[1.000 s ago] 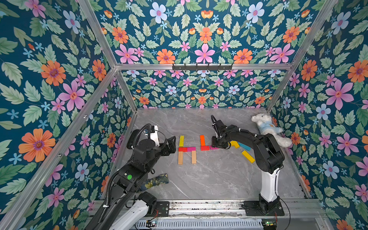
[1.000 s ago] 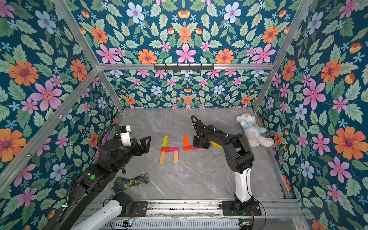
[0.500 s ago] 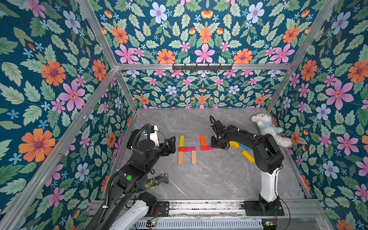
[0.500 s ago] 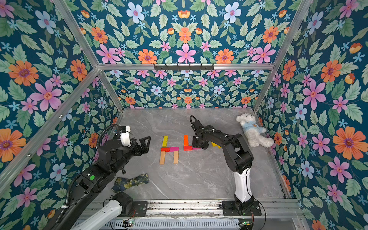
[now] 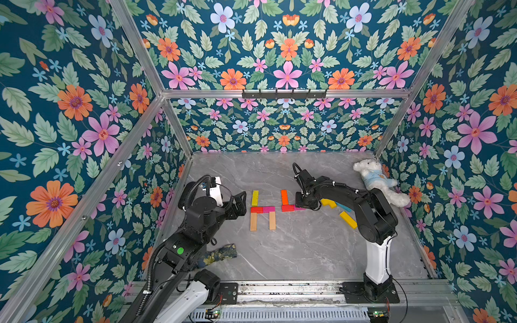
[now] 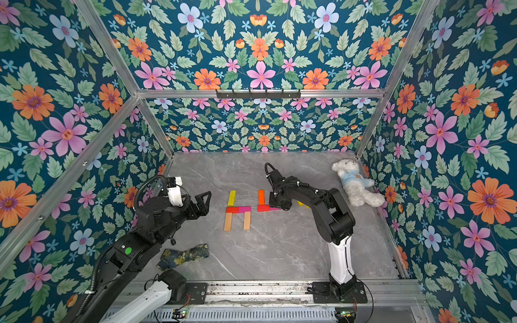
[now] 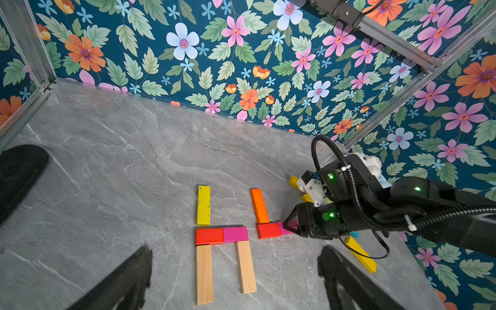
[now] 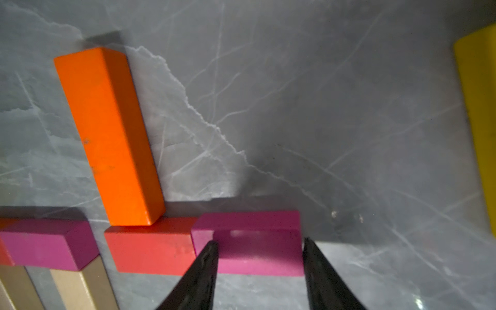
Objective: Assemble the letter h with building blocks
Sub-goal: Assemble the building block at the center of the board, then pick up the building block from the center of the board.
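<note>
The pink block (image 8: 241, 220) lies flat near the middle of the grey marbled bench (image 5: 293, 251), one end against the right end of a red block (image 8: 150, 249). An orange block (image 8: 107, 134) runs from the red one's other end toward the back wall, slightly off square, so the three make an L-shaped part of a letter. The right gripper (image 8: 259, 240) is down at the pink block with its jaws part-way apart, one fingertip beside the block's free end and one over its near face; whether they pinch it I cannot tell. Just to the left lies a complete h: a yellow plank (image 5: 255, 198) as stem, a red piece (image 5: 256, 209) and a pink piece (image 5: 268, 209) as bar, and two plain wooden planks (image 5: 253, 221) as legs. Under the right arm lie spare yellow blocks (image 5: 348, 219) and a blue block (image 5: 344, 208), partly hidden. The left gripper (image 5: 239, 205) hovers left of the complete h, jaws wide apart and empty. A white plush bear (image 5: 375, 181) lies by the right wall, and a patterned cloth (image 5: 221, 251) lies beside the left arm.
</note>
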